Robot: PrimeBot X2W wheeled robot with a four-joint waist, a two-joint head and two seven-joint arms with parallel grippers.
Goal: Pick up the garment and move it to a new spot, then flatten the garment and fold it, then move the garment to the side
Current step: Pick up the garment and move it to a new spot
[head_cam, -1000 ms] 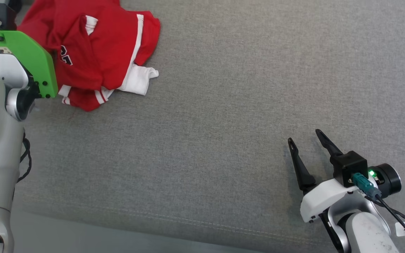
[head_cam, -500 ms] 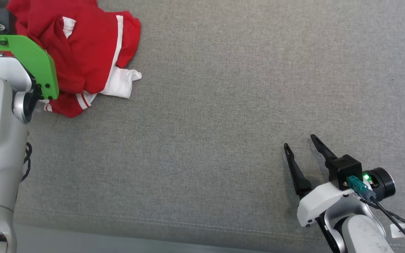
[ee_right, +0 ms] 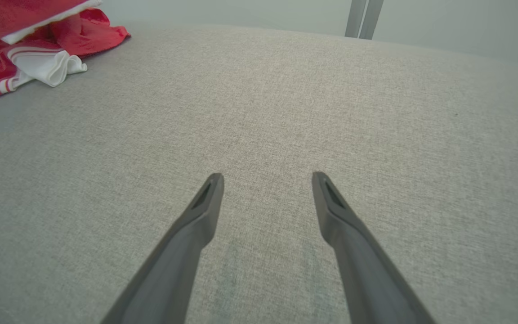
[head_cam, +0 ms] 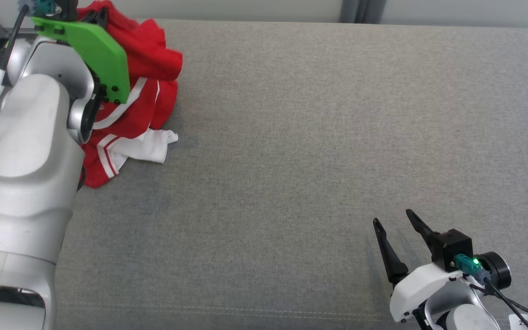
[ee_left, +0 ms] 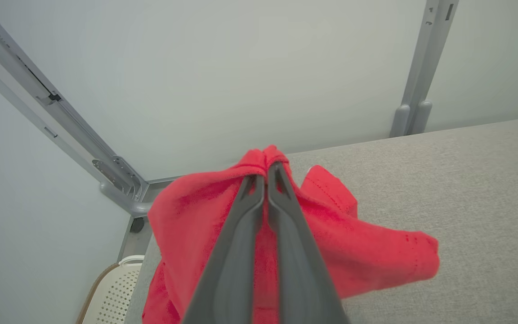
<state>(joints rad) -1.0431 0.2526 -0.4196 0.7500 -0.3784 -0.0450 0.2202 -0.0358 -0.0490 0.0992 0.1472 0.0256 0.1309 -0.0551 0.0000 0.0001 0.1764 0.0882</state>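
A: What's changed on the table?
B: The garment, upper left of the head view. A second ago it lay slack; now its top is bunched and raised, the lower part still on the table.
A: And the left gripper?
B: It was wide — now it's pinched on a red fold. The right gripper, lower right, stays spread and idle. The pickup has begun — the carry looks next.

Garment: soft matt cloth, you see.
Table: rough woven fabric, matt.
Fingers: smooth matt plastic.
Bracket: smooth plastic, slight sheen.
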